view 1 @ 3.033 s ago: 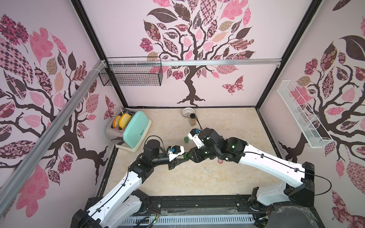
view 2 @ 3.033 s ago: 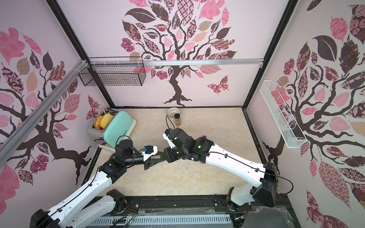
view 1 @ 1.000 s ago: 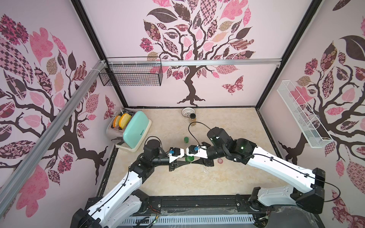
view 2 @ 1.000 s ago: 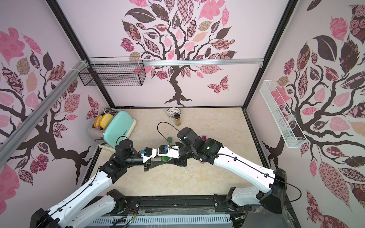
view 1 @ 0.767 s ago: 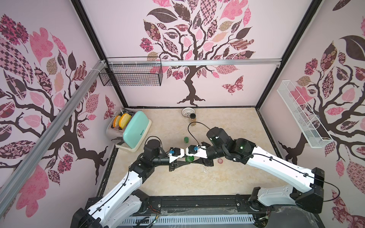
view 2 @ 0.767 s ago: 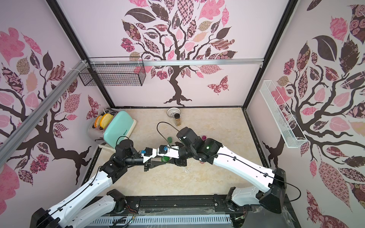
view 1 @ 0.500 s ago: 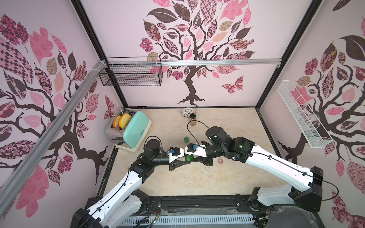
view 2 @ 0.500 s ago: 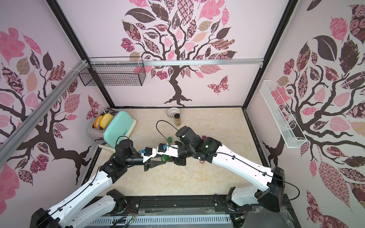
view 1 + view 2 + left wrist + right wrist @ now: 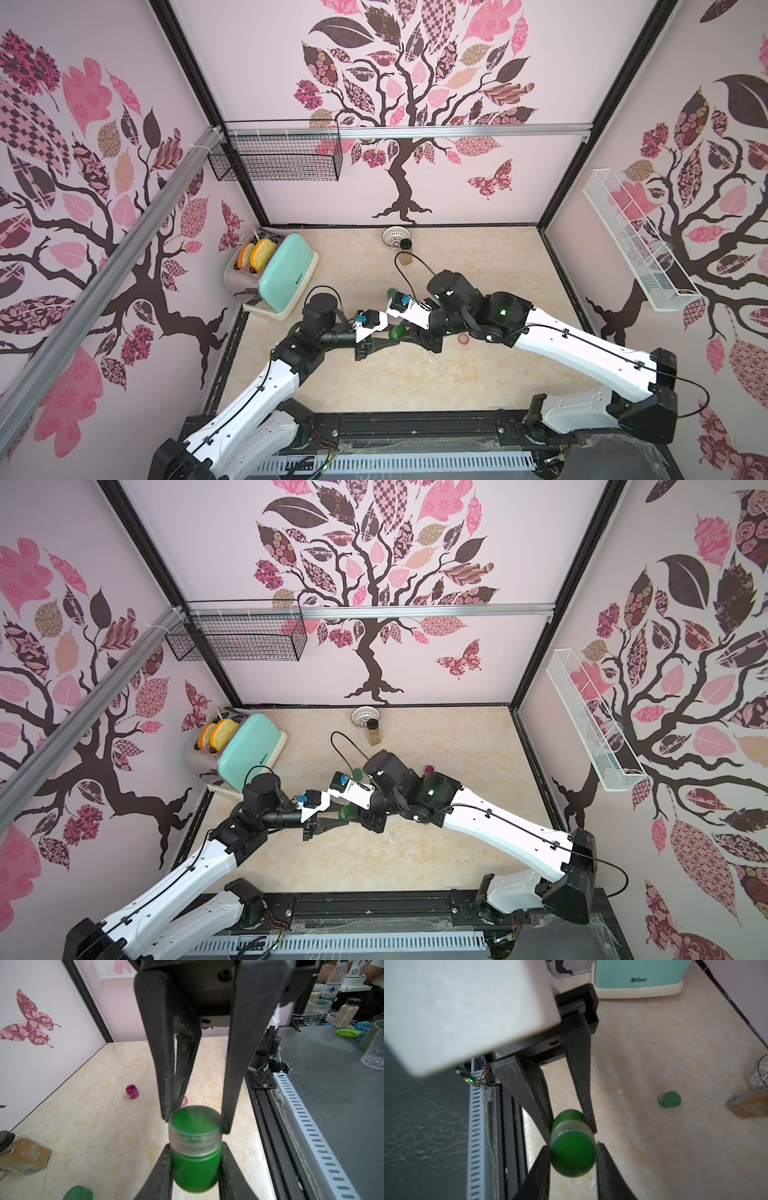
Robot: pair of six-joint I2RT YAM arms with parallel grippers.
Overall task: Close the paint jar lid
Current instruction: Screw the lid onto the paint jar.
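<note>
1. Paint jar (image 9: pixel 195 1169): green, carried in the air above the table (image 9: pixel 415 386), between the two arms, axis roughly in line with both grippers.
2. Lid (image 9: pixel 194 1124): clear cap, already seated over the jar's neck, its ribbed skirt meeting the green body with no gap seen. Cannot tell whether screwed tight.
3. Left gripper (image 9: pixel 195 1145): narrowed onto the jar's body, pads pressed against both sides.
4. Right gripper (image 9: pixel 572 1146): closed on the lid from the opposite end, meeting the left one head-on.
5. Progress, as a judgement: pick-up and capping done. Probably left to do: the tightening twist of the lid against the held body, then release and setting down.
6. Around: a second green jar (image 9: pixel 669 1099) upright on the table, well apart. A magenta jar (image 9: pixel 132 1091), seemingly uncapped, and a loose pink lid (image 9: pixel 463 339) near the right arm. Spice bottle (image 9: pixel 22 1155) and toaster (image 9: pixel 284 272) farther back.
</note>
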